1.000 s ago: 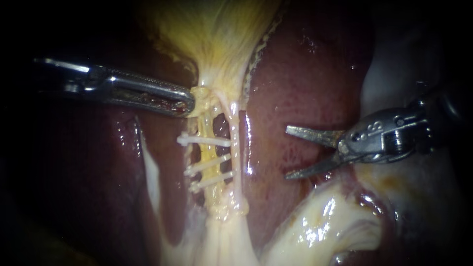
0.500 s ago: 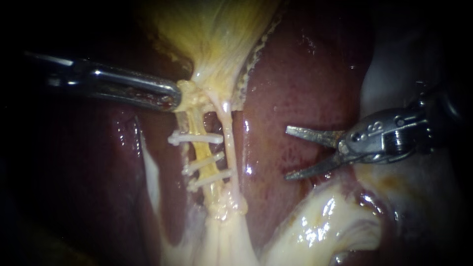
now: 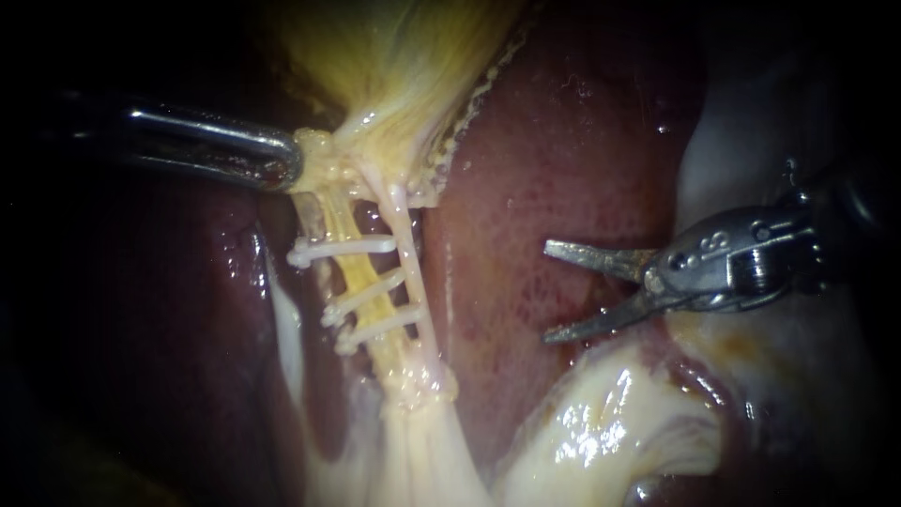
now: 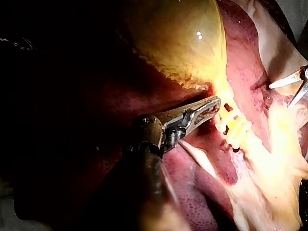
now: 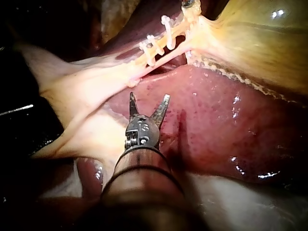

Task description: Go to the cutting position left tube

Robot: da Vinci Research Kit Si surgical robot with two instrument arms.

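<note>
Endoscope view: the left tube (image 3: pixel 357 272), yellow and crossed by three white clips (image 3: pixel 343 249), runs steeply down the view, slanting toward lower right. It lies well to the left of the right instrument (image 3: pixel 547 291), with the thin right tube (image 3: pixel 410 268) between them. The right instrument's blades stand open over the liver (image 3: pixel 563 141), tips pointing toward the clips. The left instrument (image 3: pixel 293 161) has its jaws clamped on the neck of the gallbladder (image 3: pixel 394 66), apparently tensioning both tubes.
</note>
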